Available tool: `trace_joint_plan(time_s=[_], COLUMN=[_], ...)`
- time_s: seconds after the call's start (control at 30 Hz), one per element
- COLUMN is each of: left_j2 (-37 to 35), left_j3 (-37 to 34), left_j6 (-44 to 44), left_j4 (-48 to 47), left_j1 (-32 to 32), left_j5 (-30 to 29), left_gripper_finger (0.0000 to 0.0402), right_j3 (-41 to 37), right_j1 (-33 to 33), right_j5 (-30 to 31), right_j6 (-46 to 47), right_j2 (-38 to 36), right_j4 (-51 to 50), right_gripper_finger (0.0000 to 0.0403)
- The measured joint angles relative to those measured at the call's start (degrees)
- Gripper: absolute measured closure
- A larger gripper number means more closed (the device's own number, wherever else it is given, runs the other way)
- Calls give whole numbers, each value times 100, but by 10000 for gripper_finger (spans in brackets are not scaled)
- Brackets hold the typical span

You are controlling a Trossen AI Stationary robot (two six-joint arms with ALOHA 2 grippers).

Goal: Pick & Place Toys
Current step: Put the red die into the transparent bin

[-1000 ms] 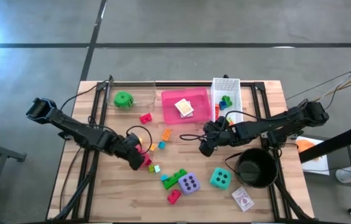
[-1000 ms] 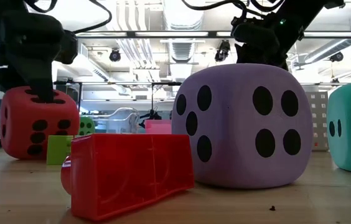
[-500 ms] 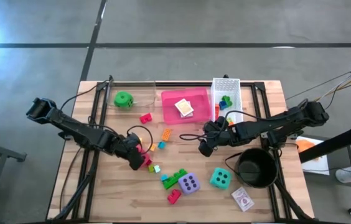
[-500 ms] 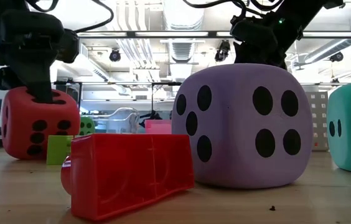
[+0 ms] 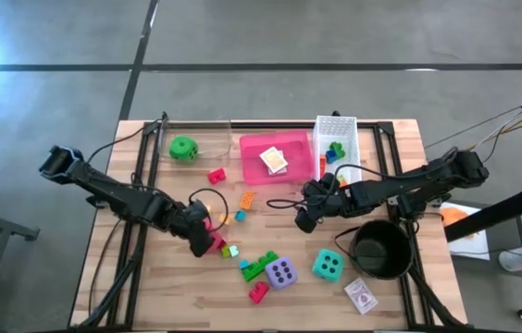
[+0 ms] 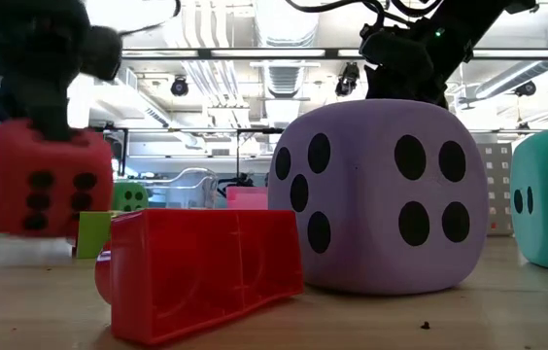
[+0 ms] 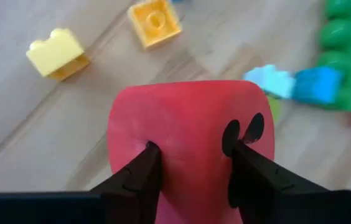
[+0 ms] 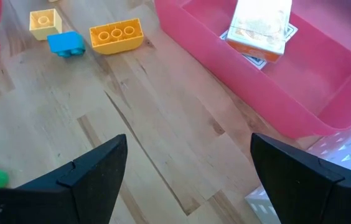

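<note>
The red soft die sits between the fingers of my left gripper, which is shut on it at the table's left middle. In the low view the die hangs just above the wood. My right gripper stands open over bare wood near the pink tray, at the table's middle. The purple die and teal die rest on the table near its front. The green die lies at the far left. Small bricks are scattered between them. My left gripper pinches the red die between its two fingers, one on each of two opposite faces. The soft sides are dented in at the fingers. The fingers come from above, slanting steeply down. The die hangs a little above the table.
A card pack lies in the pink tray. The white mesh basket with bricks stands at the far right. A black round pot stands at the near right, with a card pack in front of it. A big red brick lies near the front.
My left gripper has shut on the red die and gone up, lifting the die off the table and tipping it slightly. The green brick beside it still shows in the low view. My right arm has kept still.
</note>
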Motion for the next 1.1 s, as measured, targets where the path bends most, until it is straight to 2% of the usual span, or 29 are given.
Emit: trace_joint_plan(time_s=[0.1,0.2,0.37,0.63,1.1], left_j2=[-44,-70,-188,-301,-284], left_j3=[132,290,591,995,997], left_j6=[44,65,81,120,232], left_j4=[-106,-347,-924,-1493,-1986], left_j1=[7,8,22,66,374], left_j5=[-189,-254,-697,-1136,-1565], left_gripper_finger=[274,278,311,335,357], right_j3=[0,0,0,0,0], right_j1=[0,0,0,0,0], right_j5=[0,0,0,0,0], right_j6=[0,0,0,0,0], right_j2=[0,0,0,0,0], right_j4=[0,3,7,13,17], right_gripper_finger=[69,69,69,69,69])
